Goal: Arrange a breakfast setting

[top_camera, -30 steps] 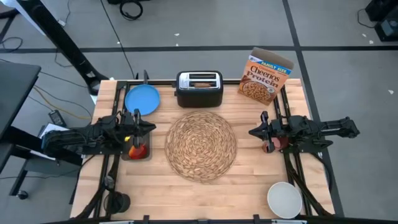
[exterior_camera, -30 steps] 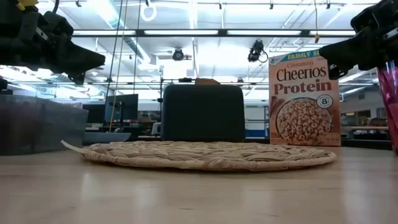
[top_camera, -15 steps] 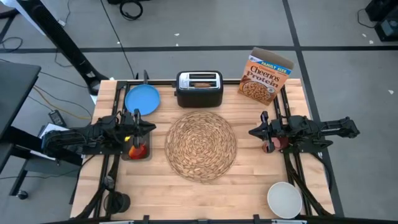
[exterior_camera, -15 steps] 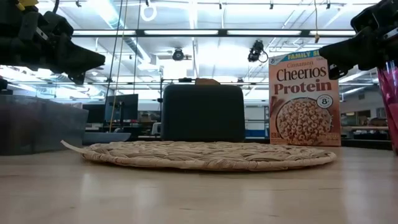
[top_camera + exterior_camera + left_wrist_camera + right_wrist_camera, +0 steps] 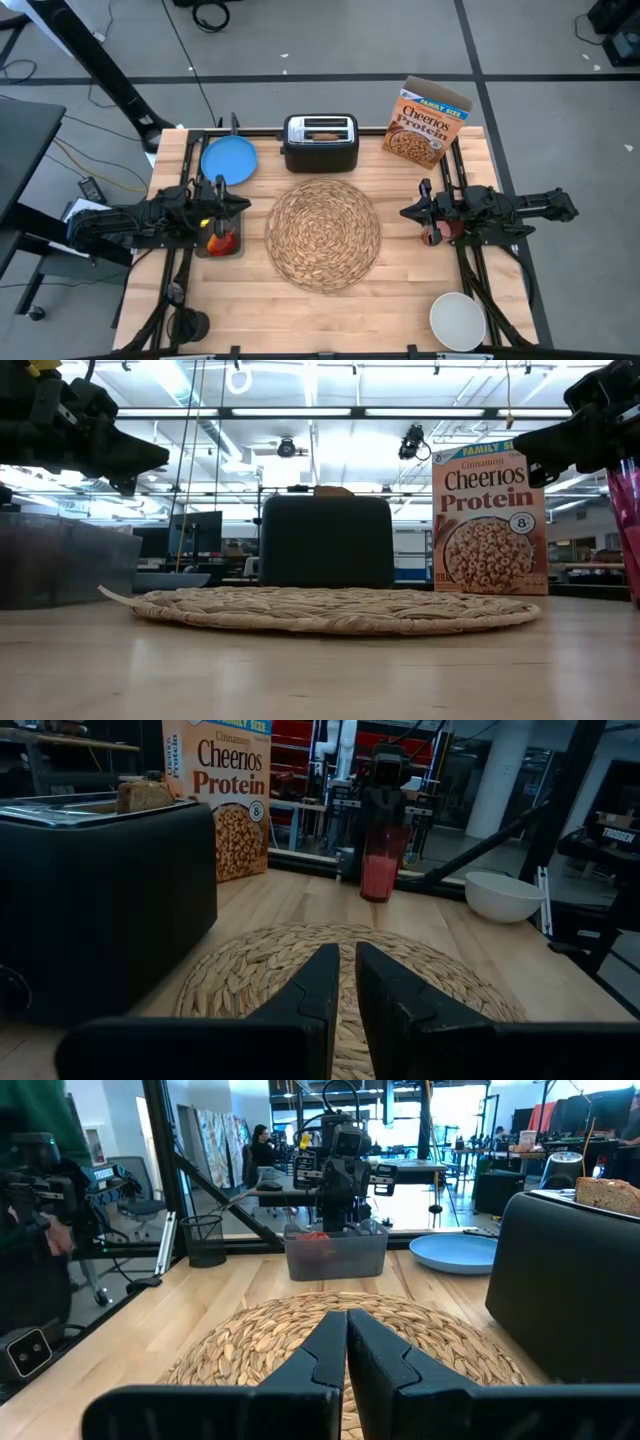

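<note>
Between left claw [image 5: 243, 205] and right claw [image 5: 406, 212], apparently untouched: placemat [image 5: 323, 233].

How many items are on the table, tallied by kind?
Dishes: 3: plate, bowl, cup
Food: 3: Cheerios box, toast, apple
Appliance: 1: toaster
Placemat: 1
Tray: 1
Mesh holder: 1
Total: 10
</note>
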### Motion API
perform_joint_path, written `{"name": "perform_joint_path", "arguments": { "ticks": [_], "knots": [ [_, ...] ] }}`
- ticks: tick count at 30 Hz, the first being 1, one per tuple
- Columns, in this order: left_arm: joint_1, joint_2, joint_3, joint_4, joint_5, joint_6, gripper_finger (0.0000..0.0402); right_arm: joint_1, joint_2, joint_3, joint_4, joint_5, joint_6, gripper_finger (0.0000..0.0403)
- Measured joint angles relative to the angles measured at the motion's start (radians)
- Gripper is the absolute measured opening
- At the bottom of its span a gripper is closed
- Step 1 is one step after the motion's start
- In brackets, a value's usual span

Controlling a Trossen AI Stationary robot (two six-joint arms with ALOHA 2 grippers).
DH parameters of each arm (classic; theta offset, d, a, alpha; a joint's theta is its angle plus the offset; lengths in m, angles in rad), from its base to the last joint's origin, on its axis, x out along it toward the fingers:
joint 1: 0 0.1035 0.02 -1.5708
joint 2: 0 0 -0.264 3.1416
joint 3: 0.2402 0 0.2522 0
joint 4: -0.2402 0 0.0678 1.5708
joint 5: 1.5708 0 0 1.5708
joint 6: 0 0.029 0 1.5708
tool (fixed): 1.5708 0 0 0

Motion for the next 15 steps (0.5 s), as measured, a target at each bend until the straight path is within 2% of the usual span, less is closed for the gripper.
{"name": "perform_joint_path", "arguments": {
  "ticks": [4,8,10,15],
  "knots": [
    [0.000,0.000,0.000,0.008,0.001,-0.052,0.0046,0.000,0.000,0.000,0.000,0.000,0.000,0.0023],
    [0.000,0.000,0.000,0.010,0.002,-0.360,0.0046,0.000,0.000,0.000,0.000,0.000,0.000,0.0023],
    [0.000,0.000,0.000,0.008,-0.001,-0.467,0.0046,0.000,0.000,0.000,0.000,0.000,0.000,0.0023],
    [0.000,0.001,0.000,0.006,-0.068,-0.466,0.0046,0.000,0.000,0.000,0.000,0.000,0.000,0.0023]
  ]
}}
